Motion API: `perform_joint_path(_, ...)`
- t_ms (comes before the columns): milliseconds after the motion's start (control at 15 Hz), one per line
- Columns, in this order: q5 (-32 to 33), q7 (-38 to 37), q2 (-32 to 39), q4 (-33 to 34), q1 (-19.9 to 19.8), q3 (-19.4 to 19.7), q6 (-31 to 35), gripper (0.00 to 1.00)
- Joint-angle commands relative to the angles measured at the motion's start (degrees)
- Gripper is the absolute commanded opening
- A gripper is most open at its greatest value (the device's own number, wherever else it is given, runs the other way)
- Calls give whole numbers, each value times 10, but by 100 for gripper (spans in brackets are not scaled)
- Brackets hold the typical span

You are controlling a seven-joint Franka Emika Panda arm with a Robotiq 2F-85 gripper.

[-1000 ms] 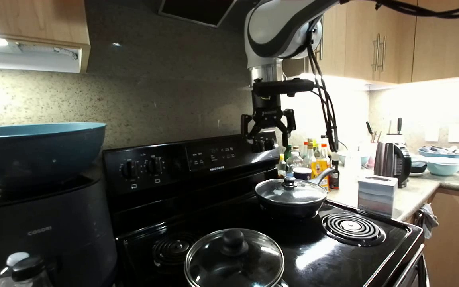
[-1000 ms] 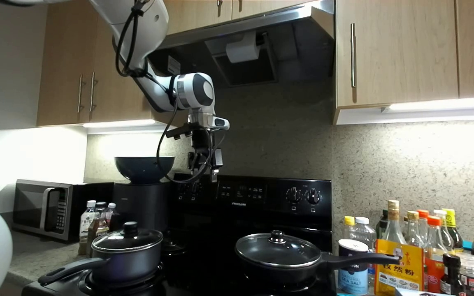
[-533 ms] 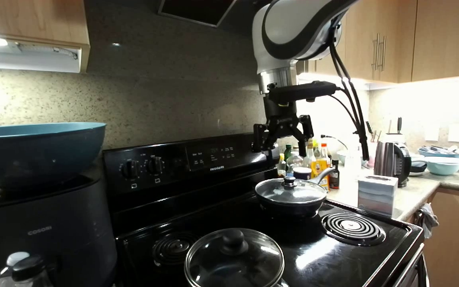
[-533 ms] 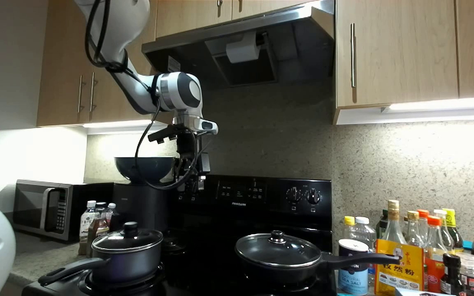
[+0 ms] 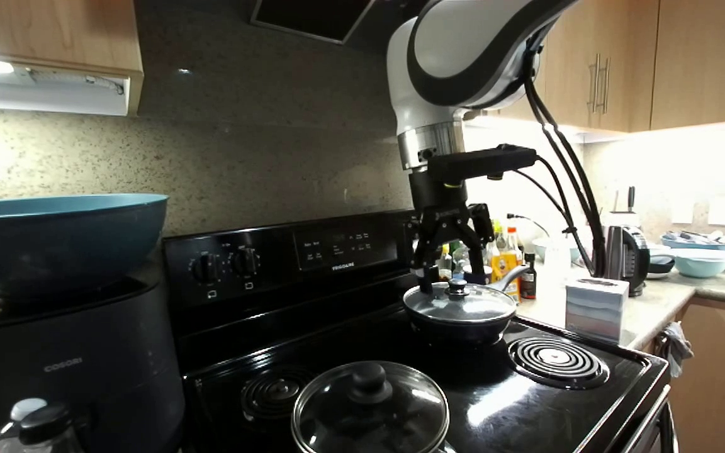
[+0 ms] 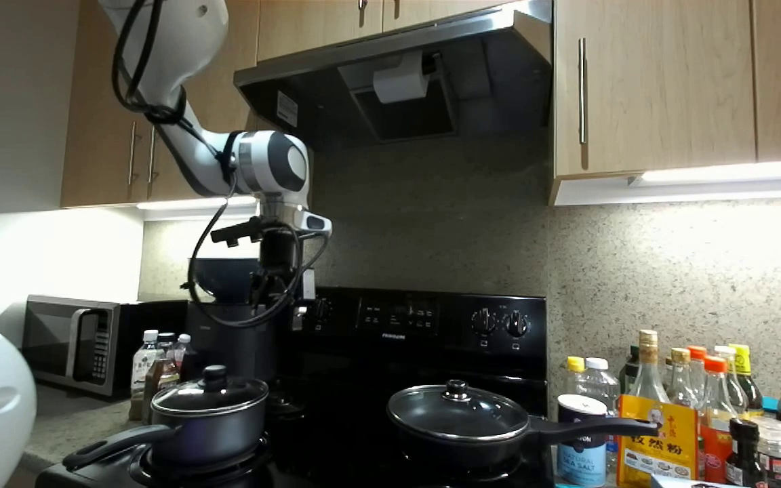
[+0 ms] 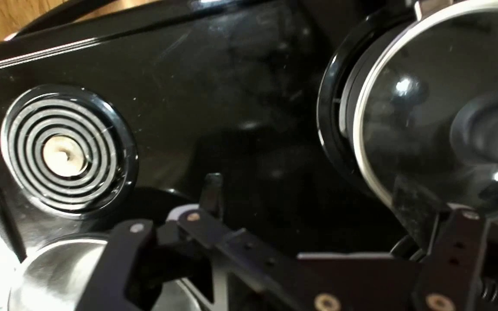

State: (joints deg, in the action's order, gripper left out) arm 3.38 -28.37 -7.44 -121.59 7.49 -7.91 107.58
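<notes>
My gripper [image 5: 452,281] is open and empty, pointing down above the black stovetop [image 7: 231,108]. It also shows in an exterior view [image 6: 278,317], partly behind its cables. In the wrist view its fingers [image 7: 212,194] stand wide apart with only dark stovetop between them. A grey pot [image 6: 211,430] with a glass lid and black knob stands near; its lid [image 7: 426,99] lies beyond the right finger in the wrist view. A frying pan with a glass lid [image 5: 460,305] sits on another burner; its lid [image 7: 54,272] shows at lower left in the wrist view, partly hidden by the gripper.
The stove's control panel [image 6: 397,318] rises behind. A bare coil burner [image 5: 554,357] is at the front. A blue bowl [image 5: 60,239] rests on the black air fryer [image 5: 67,365]. Bottles and a salt can [image 6: 582,440] stand beside the pan. A tissue box [image 5: 595,308] is on the counter.
My gripper has come down toward the stovetop. It has moved left in one exterior view and somewhat right in the other. It stays open; the pot and pan have not moved.
</notes>
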Motion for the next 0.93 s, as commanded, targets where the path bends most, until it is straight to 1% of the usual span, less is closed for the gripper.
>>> perform_joint_path(0, -36, 57, -37, -75, 32, -34, -1, 100)
perform_joint_path(133, -28, 66, -34, -84, 46, -51, -8, 100)
perform_joint_path(200, -19, 36, -13, -60, 38, -47, -3, 100)
perform_joint_path(333, -20, 36, -16, -72, 48, -58, -3, 100)
perform_joint_path(467, -20, 41, -17, -72, 47, -57, -3, 100)
perform_joint_path(600, -23, 76, -7, -80, 58, -64, 0, 100)
perform_joint_path(733, -42, 127, 8, -89, 70, -71, 14, 100)
perform_joint_path(867, -49, 162, 24, -96, 81, -78, 20, 100)
